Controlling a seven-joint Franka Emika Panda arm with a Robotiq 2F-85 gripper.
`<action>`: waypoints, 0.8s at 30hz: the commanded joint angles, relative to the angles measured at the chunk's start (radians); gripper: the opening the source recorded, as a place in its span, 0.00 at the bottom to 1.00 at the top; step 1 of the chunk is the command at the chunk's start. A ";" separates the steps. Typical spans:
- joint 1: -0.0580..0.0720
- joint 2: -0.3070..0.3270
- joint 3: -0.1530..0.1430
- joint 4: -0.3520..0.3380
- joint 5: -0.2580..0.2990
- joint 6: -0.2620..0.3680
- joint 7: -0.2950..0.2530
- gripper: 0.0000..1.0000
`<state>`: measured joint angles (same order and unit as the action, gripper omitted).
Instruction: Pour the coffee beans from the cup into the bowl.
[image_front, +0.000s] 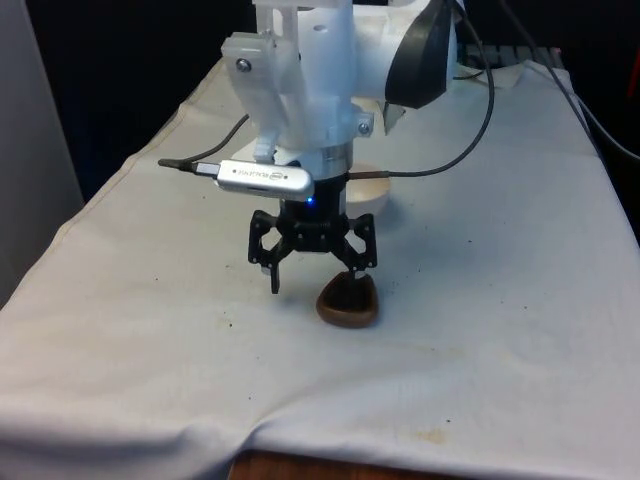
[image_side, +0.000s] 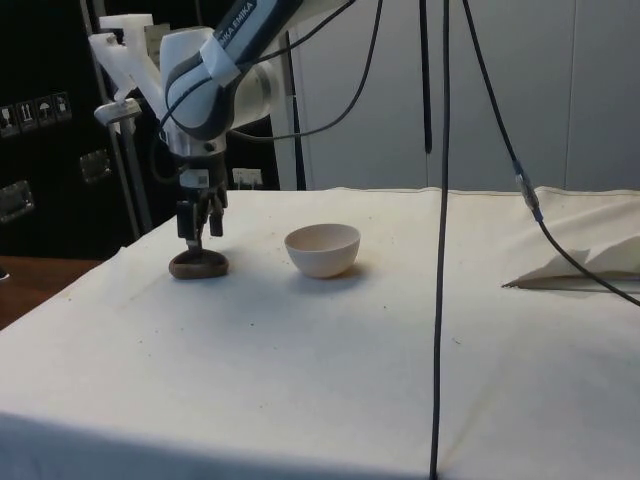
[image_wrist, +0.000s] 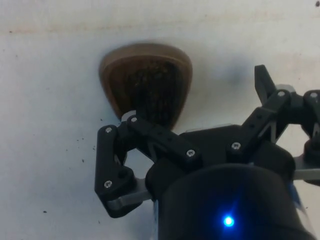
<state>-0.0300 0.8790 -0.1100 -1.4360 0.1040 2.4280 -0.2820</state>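
The black two-finger gripper (image_front: 313, 272) hangs spread wide just above the cloth, holding nothing, one finger poised over the rim of a low brown cup (image_front: 348, 299) and the other off to the front view's left, clear of it. In the wrist view the cup (image_wrist: 146, 80) reads as a rounded, almost triangular vessel with a thick wooden-looking wall, filled near the brim with dark coffee beans (image_wrist: 150, 85). From the side view the gripper (image_side: 200, 232) stands straight over the cup (image_side: 198, 264), which sits on the white cloth (image_side: 320, 370) near the table's edge — the pale bowl (image_side: 322, 249) waits just beside it, upright and apart, its inside partly visible from here.

The cup looks stiff and light, its load loose and quick to spill — any tilt during the lift would likely scatter beans onto the cloth, where a few dark specks already lie. The sensible hold appears to be across the rim wall, one finger inside and one outside, at the narrower end nearest the gripper, firm enough that the smooth wall does not slip when tipped. The bowl seems shallow and light too, and a knock might shift it.
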 joint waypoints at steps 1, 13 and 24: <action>0.000 0.000 0.000 0.000 0.000 0.000 0.000 1.00; -0.008 0.034 0.001 0.052 0.027 -0.025 -0.012 1.00; -0.011 0.040 0.000 0.056 0.030 -0.027 -0.011 1.00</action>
<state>-0.0370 0.9140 -0.1150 -1.3880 0.1300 2.4100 -0.2900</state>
